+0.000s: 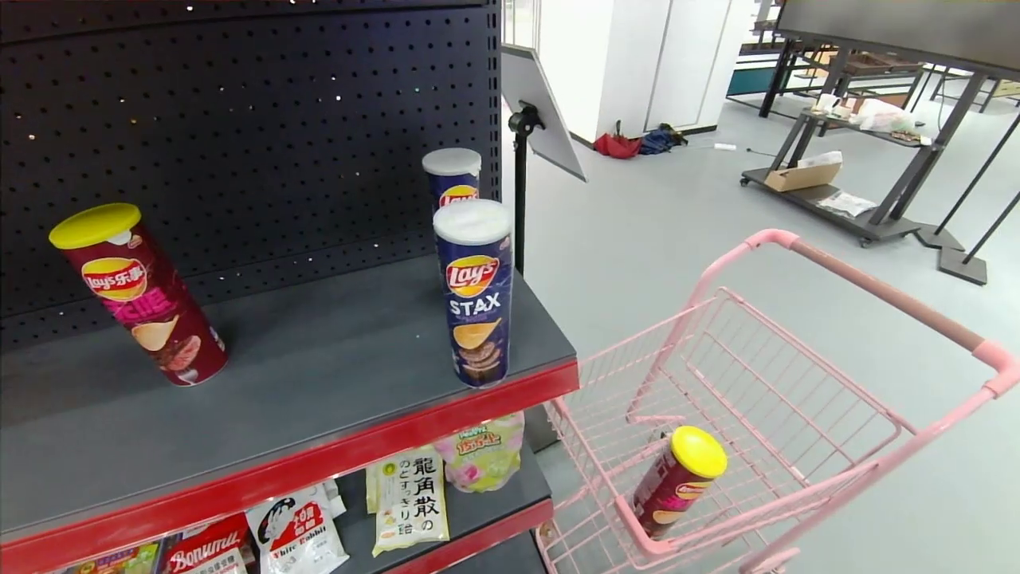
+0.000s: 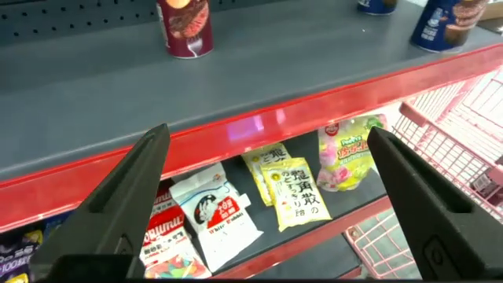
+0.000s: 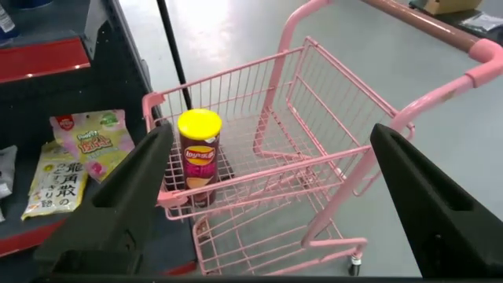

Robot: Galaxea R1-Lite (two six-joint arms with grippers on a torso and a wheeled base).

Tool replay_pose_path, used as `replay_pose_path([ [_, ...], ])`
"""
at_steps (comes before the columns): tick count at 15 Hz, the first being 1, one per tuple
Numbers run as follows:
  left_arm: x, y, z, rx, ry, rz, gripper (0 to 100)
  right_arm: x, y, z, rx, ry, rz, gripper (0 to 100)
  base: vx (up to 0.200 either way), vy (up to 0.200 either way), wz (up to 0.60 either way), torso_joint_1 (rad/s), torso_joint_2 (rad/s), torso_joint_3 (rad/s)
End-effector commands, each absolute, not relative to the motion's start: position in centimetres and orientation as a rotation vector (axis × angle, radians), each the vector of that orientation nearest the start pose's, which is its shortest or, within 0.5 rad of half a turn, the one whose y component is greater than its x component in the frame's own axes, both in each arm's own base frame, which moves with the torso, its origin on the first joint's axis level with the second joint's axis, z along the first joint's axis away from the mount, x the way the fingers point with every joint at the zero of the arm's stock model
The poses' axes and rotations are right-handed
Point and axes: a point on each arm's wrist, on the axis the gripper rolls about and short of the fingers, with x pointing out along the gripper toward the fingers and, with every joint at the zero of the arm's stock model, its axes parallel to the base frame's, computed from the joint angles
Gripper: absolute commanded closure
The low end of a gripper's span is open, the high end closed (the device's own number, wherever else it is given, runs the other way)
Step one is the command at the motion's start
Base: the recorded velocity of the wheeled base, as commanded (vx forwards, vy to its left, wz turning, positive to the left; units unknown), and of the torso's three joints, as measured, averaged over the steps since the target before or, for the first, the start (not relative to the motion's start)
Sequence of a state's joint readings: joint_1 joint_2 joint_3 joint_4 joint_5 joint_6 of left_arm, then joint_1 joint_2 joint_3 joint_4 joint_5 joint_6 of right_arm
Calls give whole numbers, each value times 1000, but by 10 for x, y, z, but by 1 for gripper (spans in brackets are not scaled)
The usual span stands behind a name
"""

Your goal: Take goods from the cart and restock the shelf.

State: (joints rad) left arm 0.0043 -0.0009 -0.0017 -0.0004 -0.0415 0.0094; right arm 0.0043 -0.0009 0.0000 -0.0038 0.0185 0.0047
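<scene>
Can (image 1: 679,482) in cart (image 1: 876,291), right of shelf (image 1: 335,343)

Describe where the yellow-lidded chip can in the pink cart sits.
In the head view, the maroon can stands on the robot's right, in the corner of the pink cart nearest the shelf.

The right gripper (image 3: 269,132) points toward the pink cart (image 3: 489,56), its dark jaws spread wide apart. A maroon chip can (image 3: 198,157) with a yellow lid stands upright in the basket (in the corner nearest the shelving). Beside the cart, a pastel snack bag (image 3: 90,141) and a yellow bag (image 3: 55,185) lie on the lower shelf (image 3: 27,130). A black pole (image 3: 171,47) rises behind the cart.
</scene>
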Motion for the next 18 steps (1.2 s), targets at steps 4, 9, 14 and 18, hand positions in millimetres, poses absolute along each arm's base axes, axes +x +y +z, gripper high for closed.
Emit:
replay_pose_path([
  [4,-23,-1,76,8,-2,-37,0,-23,0,76,3,-3,23,0,0,0,0,-138,339,190],
  [9,-23,-1,76,8,-2,-35,0,-23,0,76,3,-3,23,0,0,0,0,-144,372,222],
  [14,-23,-1,76,8,-2,-35,0,-23,0,76,3,-3,23,0,0,0,0,-160,423,269],
  [18,-23,-1,76,8,-2,-35,0,-23,0,76,3,-3,23,0,0,0,0,-181,546,359],
])
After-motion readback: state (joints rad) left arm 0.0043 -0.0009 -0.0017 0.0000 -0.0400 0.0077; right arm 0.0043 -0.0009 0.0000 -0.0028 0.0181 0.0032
